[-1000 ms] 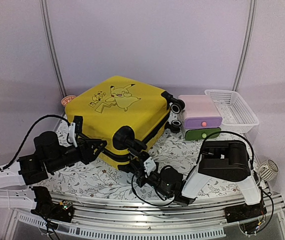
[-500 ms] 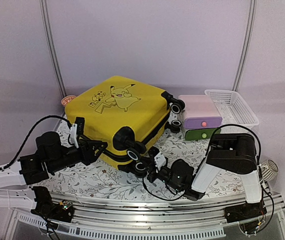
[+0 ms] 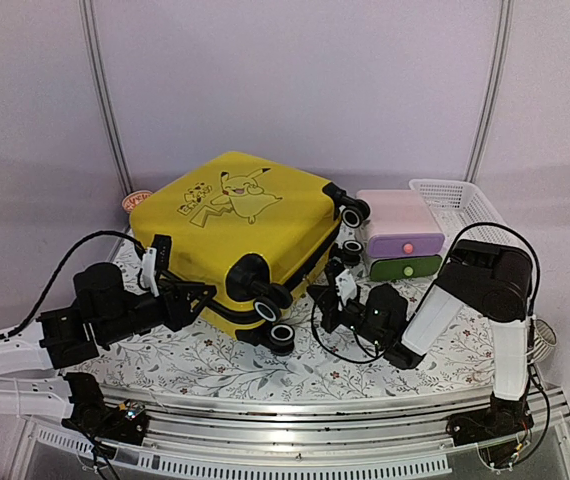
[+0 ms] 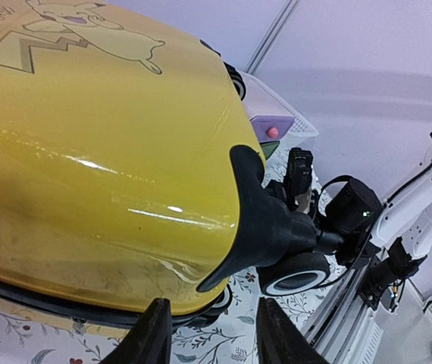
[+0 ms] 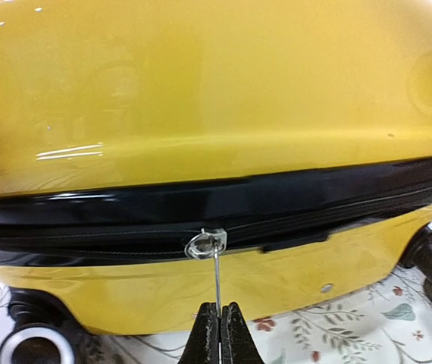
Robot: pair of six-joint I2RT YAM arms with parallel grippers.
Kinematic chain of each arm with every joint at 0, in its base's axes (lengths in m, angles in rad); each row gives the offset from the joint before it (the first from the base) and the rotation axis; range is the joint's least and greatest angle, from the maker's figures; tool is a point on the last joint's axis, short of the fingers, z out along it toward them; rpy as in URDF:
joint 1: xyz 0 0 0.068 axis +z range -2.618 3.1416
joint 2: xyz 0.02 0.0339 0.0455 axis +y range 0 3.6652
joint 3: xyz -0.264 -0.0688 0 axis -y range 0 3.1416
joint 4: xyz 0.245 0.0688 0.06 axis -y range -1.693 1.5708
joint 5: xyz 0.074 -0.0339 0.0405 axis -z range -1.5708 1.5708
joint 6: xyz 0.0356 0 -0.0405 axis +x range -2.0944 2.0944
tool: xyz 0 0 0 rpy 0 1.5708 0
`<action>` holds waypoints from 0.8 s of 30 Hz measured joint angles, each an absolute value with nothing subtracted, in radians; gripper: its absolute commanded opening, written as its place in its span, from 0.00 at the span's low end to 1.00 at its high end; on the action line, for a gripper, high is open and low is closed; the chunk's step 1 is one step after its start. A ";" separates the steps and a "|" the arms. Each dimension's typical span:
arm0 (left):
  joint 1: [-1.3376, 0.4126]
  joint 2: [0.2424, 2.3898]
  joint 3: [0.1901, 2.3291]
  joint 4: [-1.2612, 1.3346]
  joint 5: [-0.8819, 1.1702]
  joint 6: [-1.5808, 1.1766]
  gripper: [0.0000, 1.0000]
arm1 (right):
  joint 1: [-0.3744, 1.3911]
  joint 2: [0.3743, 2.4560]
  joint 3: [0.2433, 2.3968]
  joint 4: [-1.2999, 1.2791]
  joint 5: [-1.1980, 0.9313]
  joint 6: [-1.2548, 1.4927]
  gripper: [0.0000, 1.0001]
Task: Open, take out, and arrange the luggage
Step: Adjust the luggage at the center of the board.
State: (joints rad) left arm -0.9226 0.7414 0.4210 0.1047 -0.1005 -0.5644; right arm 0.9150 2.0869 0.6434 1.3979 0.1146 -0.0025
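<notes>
Top view: the luggage (image 3: pixel 240 230) lies flat mid-frame on the counter (image 3: pixel 215 360), zipped closed. The right gripper (image 3: pixel 343 292) has slid from the lower wheel (image 3: pixel 282 337) rightward along the near side, and the left gripper (image 3: pixel 197 297) is unmoved at the lower-left edge. Left wrist: its fingers (image 4: pixel 155 337) stand spread at frame bottom, clamping nothing, with the luggage just above. Right wrist: the gripper is pressed together on the thin zipper pull (image 5: pixel 216 280) at center, so unzipping looks underway, nothing opened yet.
</notes>
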 measured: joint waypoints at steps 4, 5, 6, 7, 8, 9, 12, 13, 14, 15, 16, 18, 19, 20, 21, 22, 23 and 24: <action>-0.923 0.741 0.422 0.101 -0.101 -0.565 0.39 | 0.856 2.060 0.665 1.314 0.097 0.017 0.01; -0.923 0.741 0.422 0.099 -0.101 -0.565 0.39 | 0.844 2.053 0.675 1.286 0.098 0.024 0.01; -0.923 0.742 0.422 0.099 -0.101 -0.565 0.39 | 0.832 2.045 0.686 1.257 0.100 0.030 0.01; -0.923 0.742 0.422 0.099 -0.100 -0.565 0.39 | 0.820 2.039 0.699 1.224 0.104 0.038 0.01; -0.923 0.744 0.422 0.100 -0.099 -0.566 0.39 | 0.807 2.035 0.713 1.192 0.113 0.048 0.01; -0.923 0.746 0.423 0.100 -0.098 -0.566 0.39 | 0.797 2.033 0.725 1.169 0.121 0.058 0.01; -0.923 0.760 0.423 0.100 -0.093 -0.570 0.39 | 0.764 2.032 0.767 1.081 0.155 0.095 0.01; -0.923 0.763 0.423 0.100 -0.091 -0.572 0.39 | 0.756 2.029 0.778 1.058 0.169 0.108 0.01; -0.923 0.766 0.423 0.100 -0.089 -0.574 0.39 | 0.751 2.026 0.785 1.043 0.178 0.118 0.01; -0.923 0.769 0.423 0.101 -0.086 -0.577 0.39 | 0.746 2.021 0.795 1.017 0.188 0.131 0.03; -0.923 0.771 0.423 0.102 -0.085 -0.579 0.39 | 0.740 2.018 0.801 1.003 0.191 0.139 0.08; -0.923 0.775 0.423 0.110 -0.082 -0.585 0.39 | 0.731 2.015 0.813 0.979 0.193 0.154 0.17; -0.923 0.776 0.423 0.114 -0.080 -0.588 0.39 | 0.730 2.013 0.814 0.972 0.194 0.159 0.23; -0.923 0.777 0.423 0.117 -0.079 -0.592 0.39 | 0.725 2.009 0.814 0.958 0.197 0.159 0.29; -0.923 0.780 0.423 0.119 -0.078 -0.595 0.39 | 0.720 2.006 0.812 0.949 0.197 0.158 0.35; -0.923 0.781 0.423 0.119 -0.077 -0.596 0.39 | 0.716 2.002 0.806 0.946 0.195 0.155 0.43; -0.923 0.782 0.423 0.120 -0.076 -0.598 0.39 | 0.711 1.994 0.796 0.945 0.189 0.154 0.50; -0.923 0.784 0.423 0.121 -0.075 -0.599 0.39 | 0.709 1.982 0.780 0.947 0.181 0.150 0.54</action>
State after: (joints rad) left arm -0.9230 0.7837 0.4232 0.1215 -0.0750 -0.5987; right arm 0.7094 1.9816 0.7803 0.9466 0.1806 0.1501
